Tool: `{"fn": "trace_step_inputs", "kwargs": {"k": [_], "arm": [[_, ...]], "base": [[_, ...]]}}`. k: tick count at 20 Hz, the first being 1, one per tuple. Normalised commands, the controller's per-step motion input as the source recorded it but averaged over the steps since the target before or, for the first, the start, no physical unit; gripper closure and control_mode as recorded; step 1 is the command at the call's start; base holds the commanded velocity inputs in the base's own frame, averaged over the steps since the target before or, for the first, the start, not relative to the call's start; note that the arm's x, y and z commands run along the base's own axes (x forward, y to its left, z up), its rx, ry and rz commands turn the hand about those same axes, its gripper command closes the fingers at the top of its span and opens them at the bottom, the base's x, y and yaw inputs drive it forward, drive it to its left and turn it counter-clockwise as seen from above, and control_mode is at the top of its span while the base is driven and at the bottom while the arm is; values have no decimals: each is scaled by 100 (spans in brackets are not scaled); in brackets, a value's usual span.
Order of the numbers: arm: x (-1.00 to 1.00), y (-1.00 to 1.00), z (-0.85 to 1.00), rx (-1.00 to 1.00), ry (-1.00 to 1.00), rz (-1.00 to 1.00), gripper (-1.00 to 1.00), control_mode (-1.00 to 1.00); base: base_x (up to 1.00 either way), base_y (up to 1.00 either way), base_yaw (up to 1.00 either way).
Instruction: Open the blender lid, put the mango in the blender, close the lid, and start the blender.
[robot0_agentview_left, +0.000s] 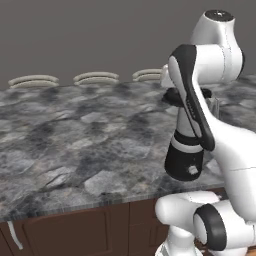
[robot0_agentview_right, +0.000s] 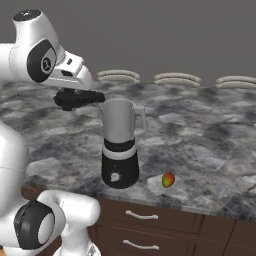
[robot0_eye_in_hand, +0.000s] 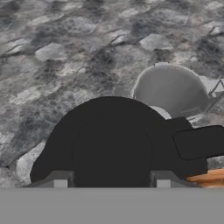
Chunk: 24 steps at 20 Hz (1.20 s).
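blender lid (robot0_eye_in_hand: 112, 148) apparently gripped between fingers (robot0_eye_in_hand: 60, 179), beside open blender (robot0_agentview_right: 120, 145)

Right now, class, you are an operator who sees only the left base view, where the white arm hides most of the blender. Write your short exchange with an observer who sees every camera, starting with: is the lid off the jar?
Observer: Yes. In the right base view the claw holds the round black blender lid beside the translucent grey handled jar, on its left in that picture.
Operator: Is anything in the jar?
Observer: The hand view looks into its open mouth, and I see nothing inside.
Operator: Where is the mango?
Observer: The small yellowish-green mango lies on the mottled grey stone counter, right of the blender's rounded black base and near the front edge.
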Motion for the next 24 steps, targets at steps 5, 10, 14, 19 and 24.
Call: {"fn": "trace_step_inputs", "kwargs": {"k": [5,10,14,19,24], "arm": [[-8,100,-50,0,18,0,100,-100],[2,100,-79,-3,22,0,100,-100],[13,100,-99,-7,16,0,100,-100],[44,75,-100,-8,6,0,100,-100],[71,5,-72,-1,0,0,100,-100]], "base": [[0,0,0],[0,0,0],[0,0,0],[0,0,0],[0,0,0]]}}
